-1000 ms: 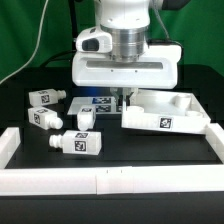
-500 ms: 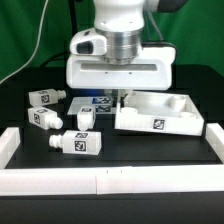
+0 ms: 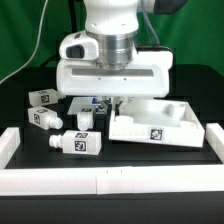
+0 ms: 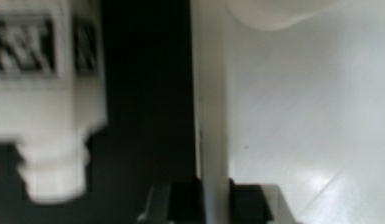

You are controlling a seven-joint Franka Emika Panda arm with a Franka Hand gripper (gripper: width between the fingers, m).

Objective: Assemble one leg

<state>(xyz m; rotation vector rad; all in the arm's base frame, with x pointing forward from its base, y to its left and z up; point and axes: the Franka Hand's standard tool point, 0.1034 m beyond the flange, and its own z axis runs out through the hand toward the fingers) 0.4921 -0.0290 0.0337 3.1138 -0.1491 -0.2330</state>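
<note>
Jaws appear clenched on the panel (image 3: 165, 127)'s wall; the gripper (image 3: 117, 102) is at its corner. The nearest leg (image 3: 84, 118) stands ungrasped just beside the panel. The step looks like panel positioning. Next, the panel must be let go and that leg reached for.

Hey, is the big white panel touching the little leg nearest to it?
Apart. The wrist view shows a dark strip of bare table running between the leg and the panel.
</note>
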